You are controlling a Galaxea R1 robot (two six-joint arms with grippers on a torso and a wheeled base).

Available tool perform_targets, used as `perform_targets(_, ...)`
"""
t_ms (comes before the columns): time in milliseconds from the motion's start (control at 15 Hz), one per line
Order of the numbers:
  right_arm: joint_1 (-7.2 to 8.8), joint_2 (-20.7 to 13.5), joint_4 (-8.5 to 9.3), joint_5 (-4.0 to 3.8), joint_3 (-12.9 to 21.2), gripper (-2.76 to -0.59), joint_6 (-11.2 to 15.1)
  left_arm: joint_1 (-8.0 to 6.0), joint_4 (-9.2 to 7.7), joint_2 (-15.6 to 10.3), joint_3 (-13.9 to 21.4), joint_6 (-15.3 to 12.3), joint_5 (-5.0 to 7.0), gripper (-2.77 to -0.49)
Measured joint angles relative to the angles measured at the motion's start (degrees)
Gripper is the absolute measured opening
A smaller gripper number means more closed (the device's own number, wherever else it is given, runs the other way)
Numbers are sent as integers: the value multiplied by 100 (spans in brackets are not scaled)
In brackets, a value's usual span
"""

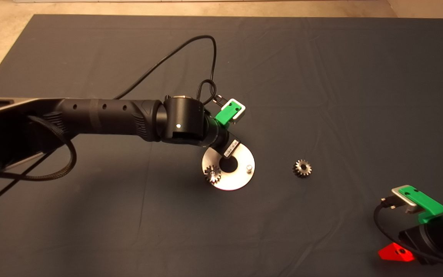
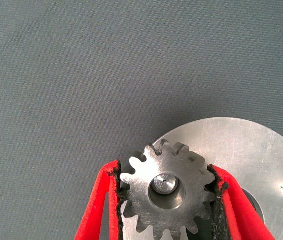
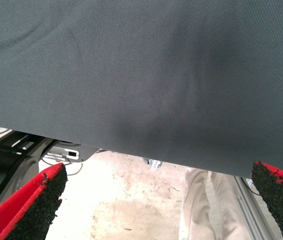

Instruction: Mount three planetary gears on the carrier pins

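Your left gripper (image 2: 169,192) is clamped on a gear (image 2: 167,192) sitting over a pin (image 2: 164,184) at the far side of the round plate (image 1: 244,181), so if you pull away crooked, the gear may tip or lift off.

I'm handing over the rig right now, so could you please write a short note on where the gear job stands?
Left tool: over the round plate, shut on a planetary gear that is just above a carrier pin.
Right tool: open, parked at the mat's lower right edge.
Another gear is on its pin. One gear lies loose on the mat, right of the plate; one pin is bare.
Left: release this gear, then fit the loose one.
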Motion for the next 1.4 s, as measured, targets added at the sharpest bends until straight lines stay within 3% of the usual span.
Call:
perform_targets(333, 0, 0, 0, 1, 0, -61, 0, 0, -2, -8, 0, -2, -17, -250)
perform_targets(800, 0, -5, 0, 0, 0, -61, -1, 68, 90, -22, 0, 0, -61, -223)
perform_targets(1133, 0, -20, 0, 2, 0, -61, -1, 93, 96, -24, 0, 0, -63, -220)
perform_targets(1400, 0, -22, 0, 0, 0, -61, 0, 95, 94, -96, 0, -2, -69, -194)
